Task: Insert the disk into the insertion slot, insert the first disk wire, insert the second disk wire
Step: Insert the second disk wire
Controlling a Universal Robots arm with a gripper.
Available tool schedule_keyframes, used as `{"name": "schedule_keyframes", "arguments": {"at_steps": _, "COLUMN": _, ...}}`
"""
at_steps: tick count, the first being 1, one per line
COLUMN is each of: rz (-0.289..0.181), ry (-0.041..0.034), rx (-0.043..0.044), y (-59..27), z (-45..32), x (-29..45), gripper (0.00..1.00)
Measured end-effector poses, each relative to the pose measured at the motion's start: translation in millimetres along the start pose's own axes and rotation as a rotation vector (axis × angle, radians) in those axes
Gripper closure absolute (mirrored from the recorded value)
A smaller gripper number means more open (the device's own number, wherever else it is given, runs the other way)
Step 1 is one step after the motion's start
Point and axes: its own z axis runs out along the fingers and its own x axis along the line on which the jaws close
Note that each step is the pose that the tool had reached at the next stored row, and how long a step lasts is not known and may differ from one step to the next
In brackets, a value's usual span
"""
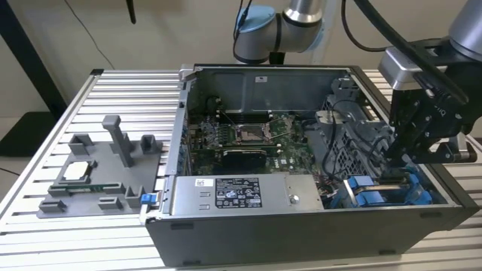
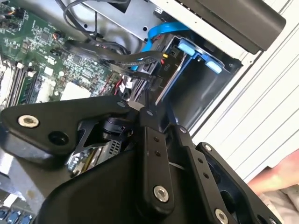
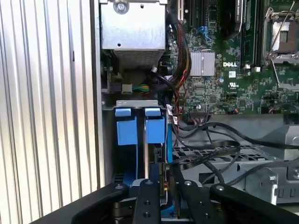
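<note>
One drive stands beside an empty blue-framed bay in the dark drive cage at the case's corner. The disk (image 3: 155, 130) is nearer the motherboard, seated in the insertion slot (image 3: 135, 102); its blue carrier (image 1: 369, 195) shows in the exterior view. My gripper (image 1: 393, 164) hangs straight over the cage. Its black fingers (image 2: 152, 149) stand apart at the rear end of the disk. They are open around a black disk wire (image 3: 205, 156) that runs down between them. A blue cable (image 2: 159, 32) loops past the cage.
The open computer case holds a motherboard (image 1: 249, 135) and a labelled silver power supply (image 1: 241, 195) next to the cage. Black cable bundles (image 2: 107, 51) cross beside the gripper. A grey fixture with parts (image 1: 98, 180) sits at the exterior view's left. A hand (image 2: 280, 179) is outside the case.
</note>
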Motion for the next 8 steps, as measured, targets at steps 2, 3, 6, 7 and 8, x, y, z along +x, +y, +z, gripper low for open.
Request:
{"name": "schedule_keyframes", "arguments": {"at_steps": 2, "rz": 0.000, "ry": 0.0002, "rx": 0.0000, "y": -0.1, "z": -3.7, "x": -0.3, "gripper": 0.00}}
{"name": "schedule_keyframes", "arguments": {"at_steps": 3, "rz": 0.000, "ry": -0.0001, "rx": 0.0000, "y": -0.1, "z": -4.0, "x": -0.3, "gripper": 0.00}}
{"name": "schedule_keyframes", "arguments": {"at_steps": 6, "rz": 0.000, "ry": 0.0001, "rx": 0.0000, "y": -0.1, "z": -4.5, "x": -0.4, "gripper": 0.00}}
{"name": "schedule_keyframes", "arguments": {"at_steps": 7, "rz": 0.000, "ry": 0.0001, "rx": 0.0000, "y": -0.1, "z": -4.5, "x": -0.4, "gripper": 0.00}}
{"name": "schedule_keyframes", "arguments": {"at_steps": 8, "rz": 0.000, "ry": 0.0001, "rx": 0.0000, "y": -0.1, "z": -4.6, "x": -0.4, "gripper": 0.00}}
